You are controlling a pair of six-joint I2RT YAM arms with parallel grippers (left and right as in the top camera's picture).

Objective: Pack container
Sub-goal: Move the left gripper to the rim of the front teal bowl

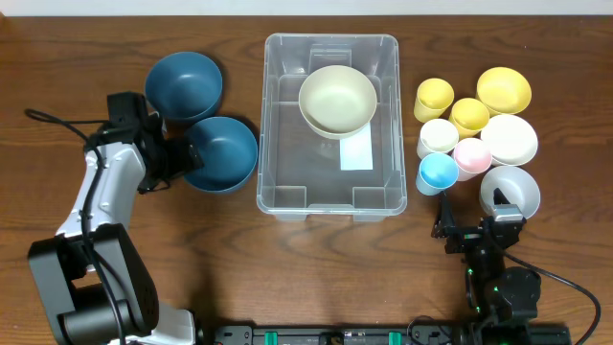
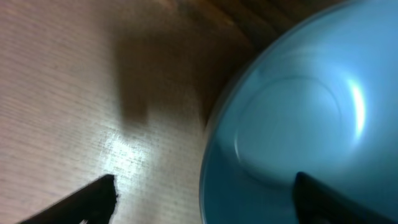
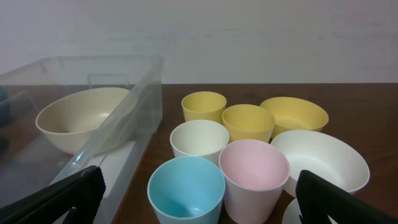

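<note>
Straddling the rim of the nearer blue bowl [image 1: 222, 153] with left fingers [image 2: 336, 205] wide; needing a square pinch before lifting toward the container [image 1: 273, 115]; with right fingers [image 3: 68, 199] wide, empty

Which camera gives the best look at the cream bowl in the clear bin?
Overhead: the cream bowl sits whole, unobstructed, inside the container. Right wrist shows it side-on through the clear wall. Left wrist misses it, showing a blue bowl instead.

Even light falling from overhead on the wooden table [image 1: 287, 278], faint reflections glinting on the container [image 1: 264, 125] walls, white glare streaking the dark blue bowl [image 2: 311, 124], left wrist view blurring heavily, right wrist view looking sharp and bright.
</note>
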